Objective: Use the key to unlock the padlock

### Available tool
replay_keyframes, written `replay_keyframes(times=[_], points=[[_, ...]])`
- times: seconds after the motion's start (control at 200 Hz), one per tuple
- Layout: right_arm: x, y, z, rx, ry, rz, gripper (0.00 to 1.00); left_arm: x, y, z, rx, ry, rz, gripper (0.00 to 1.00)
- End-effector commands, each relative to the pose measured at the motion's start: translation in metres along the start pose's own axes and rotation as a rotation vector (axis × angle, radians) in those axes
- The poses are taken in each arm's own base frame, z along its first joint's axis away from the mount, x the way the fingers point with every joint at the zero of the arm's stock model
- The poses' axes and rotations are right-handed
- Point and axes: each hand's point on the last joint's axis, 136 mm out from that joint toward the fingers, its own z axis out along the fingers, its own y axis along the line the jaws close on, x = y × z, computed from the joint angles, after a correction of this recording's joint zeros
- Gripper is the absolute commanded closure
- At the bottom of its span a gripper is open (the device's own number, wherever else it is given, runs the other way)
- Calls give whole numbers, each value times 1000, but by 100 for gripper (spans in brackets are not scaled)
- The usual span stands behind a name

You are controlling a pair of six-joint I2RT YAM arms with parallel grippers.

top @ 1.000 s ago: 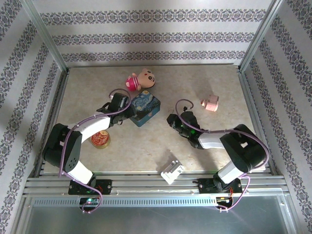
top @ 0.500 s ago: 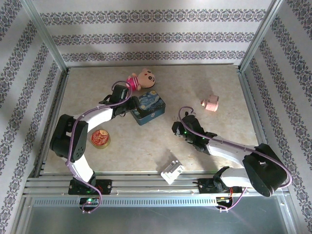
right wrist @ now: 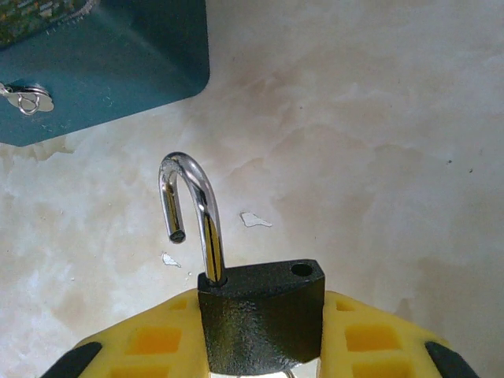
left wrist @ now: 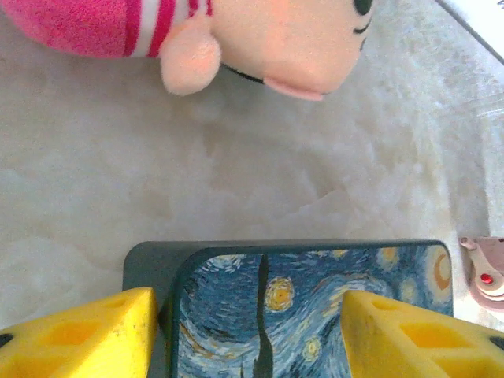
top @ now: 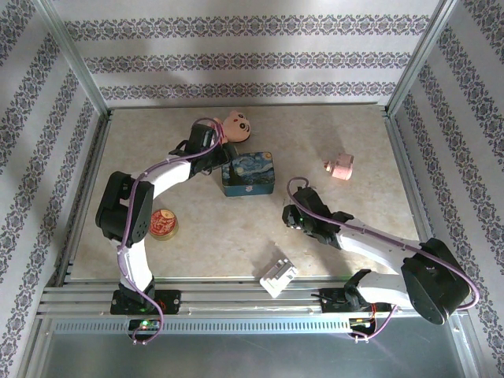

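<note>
Right pincer (right wrist: 264,342) clamped on the padlock (right wrist: 260,315), whose shackle (right wrist: 206,228) has swung free.
Its yellow fingers press both sides of the dark padlock body over the marbled desk (right wrist: 354,157). The silvery shackle stands up with one leg out of its hole, near the blue tin (right wrist: 102,71) but apart from it. The tin is painted with a starry night sky. A small silvery loop (right wrist: 24,98) sits against the tin's side; I cannot tell what it is. The left pincer (left wrist: 250,335) hangs over the tin with its jaws wide, gripping nothing, and a pink plush toy (left wrist: 276,39) lies beyond. Farther off are a round red-lidded can (top: 163,224), its print too small to read, a white block (top: 279,275) and a pink piece (top: 340,167).
</note>
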Motion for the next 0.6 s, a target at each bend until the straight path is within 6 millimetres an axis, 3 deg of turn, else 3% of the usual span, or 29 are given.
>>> replay_keyframes(times=[0.0,0.185,0.32,0.595], points=[[-1,3,-5,28,32,-54,100,-13,-8,-5,35,-22,-13,35],[-2,1,-12,49,101,-81,100,-23,-1,-33,27,-72,-32,25],[-5,-10,-19,93,138,-97,100,-27,9,-62,8,-104,-31,0],[-10,-39,-24,193,207,-115,100,-16,58,-131,-94,-214,-51,1]])
